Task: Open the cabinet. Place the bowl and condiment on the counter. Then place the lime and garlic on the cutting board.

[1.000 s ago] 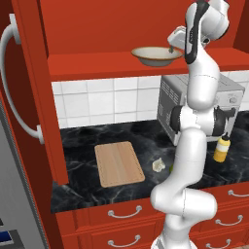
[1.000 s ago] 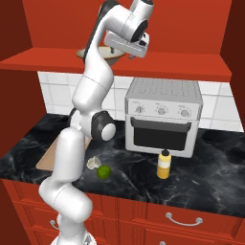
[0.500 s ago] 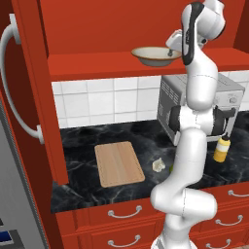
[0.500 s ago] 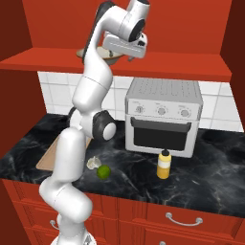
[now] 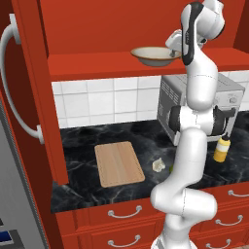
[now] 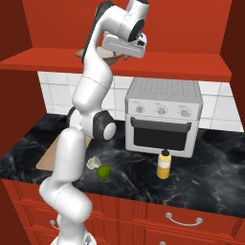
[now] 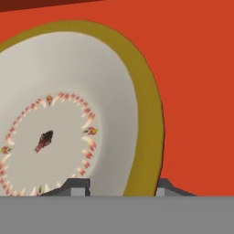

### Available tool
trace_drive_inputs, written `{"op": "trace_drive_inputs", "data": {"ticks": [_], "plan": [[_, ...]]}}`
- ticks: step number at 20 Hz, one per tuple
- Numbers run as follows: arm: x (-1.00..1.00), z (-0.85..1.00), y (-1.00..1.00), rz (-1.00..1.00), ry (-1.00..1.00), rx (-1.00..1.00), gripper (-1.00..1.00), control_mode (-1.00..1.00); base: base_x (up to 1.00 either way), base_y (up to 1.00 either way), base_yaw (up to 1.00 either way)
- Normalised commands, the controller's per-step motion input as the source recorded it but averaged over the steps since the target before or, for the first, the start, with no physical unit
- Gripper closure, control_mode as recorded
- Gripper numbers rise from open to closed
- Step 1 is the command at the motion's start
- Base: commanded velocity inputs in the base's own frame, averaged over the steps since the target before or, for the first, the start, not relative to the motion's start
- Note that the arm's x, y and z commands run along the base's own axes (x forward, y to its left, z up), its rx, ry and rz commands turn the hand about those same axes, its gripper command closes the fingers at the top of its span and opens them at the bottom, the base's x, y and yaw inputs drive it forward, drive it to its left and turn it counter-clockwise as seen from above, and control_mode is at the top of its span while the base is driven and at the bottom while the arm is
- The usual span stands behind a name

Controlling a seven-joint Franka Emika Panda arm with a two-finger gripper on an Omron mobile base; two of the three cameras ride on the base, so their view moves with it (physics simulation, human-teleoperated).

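We read no words, numbers or brand marks anywhere here. The bowl (image 7: 68, 114) carries only a painted pattern.

place: rendered kitchen | evidence: toaster oven (image 6: 161, 118) on black marble countertop (image 6: 210, 174); white tile backsplash (image 5: 104, 99); red drawers (image 5: 126, 221); cutting board (image 5: 118, 163)

base views flank the arm; hand view hugs bowl (image 7: 68, 114).
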Motion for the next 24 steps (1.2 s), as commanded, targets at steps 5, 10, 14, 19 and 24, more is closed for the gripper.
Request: {"op": "trace_drive_inputs", "data": {"ticks": [5,10,14,19,24], "plan": [[0.00,0.15,0.00,0.00,0.00,0.00,1.00,-1.00,0.00,0.00,0.00],[-0.35,0.24,-0.03,0.01,0.00,0.00,1.00,-1.00,0.00,0.00,0.00],[-0.61,0.20,0.00,0.04,0.00,-0.01,1.00,-1.00,0.00,0.00,0.00],[-0.75,0.30,0.00,0.06,-0.06,-0.01,1.00,-1.00,0.00,0.00,0.00],[-0.85,0.32,0.05,0.06,-0.16,-0.04,1.00,-1.00,0.00,0.00,0.00]]}}
